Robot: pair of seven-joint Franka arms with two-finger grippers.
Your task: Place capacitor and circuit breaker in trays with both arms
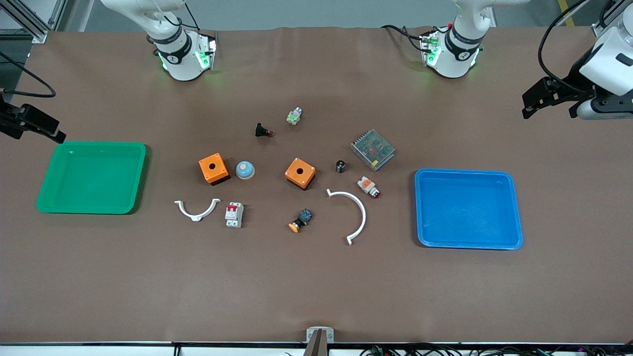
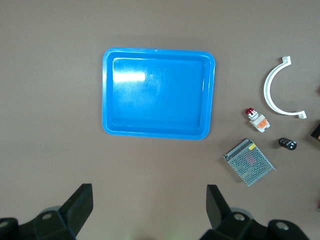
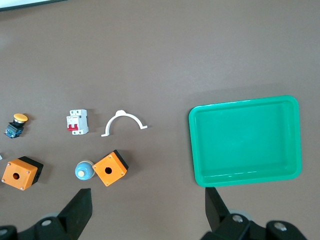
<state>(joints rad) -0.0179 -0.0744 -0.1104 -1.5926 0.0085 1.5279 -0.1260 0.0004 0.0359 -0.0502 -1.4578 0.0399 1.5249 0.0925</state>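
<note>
Nothing of the task appears done yet. The shallow blue plastic tray (image 1: 469,209) at the left arm's end of the brown table (image 1: 316,287) and the shallow green plastic tray (image 1: 92,177) at the right arm's end both hold nothing, and both task parts lie on the table between them.

The left arm's black two-finger gripper (image 1: 556,101) hangs in the air over the table edge at its own end, farther from the front camera than the blue tray. Its wrist view shows its fingers (image 2: 80,205) spread wide apart, holding nothing. The right arm's black two-finger gripper (image 1: 37,127) hangs over the table edge at the other end, just above the green tray's farther corner. Its fingers (image 3: 80,205) are also spread wide and hold nothing.

The circuit breaker (image 1: 234,214), a small white-grey block with a red switch section, lies well apart from the right gripper, between the green tray and the blue tray and closer to the green one, just beside a small white plastic arc (image 1: 197,209).

The capacitor (image 1: 340,166), a tiny black cylinder with a silvery end, lies well apart from the left gripper, near the blue tray, just beside a grey metal mesh box (image 1: 372,149).

By this judgement, both pickups and both placements remain.
</note>
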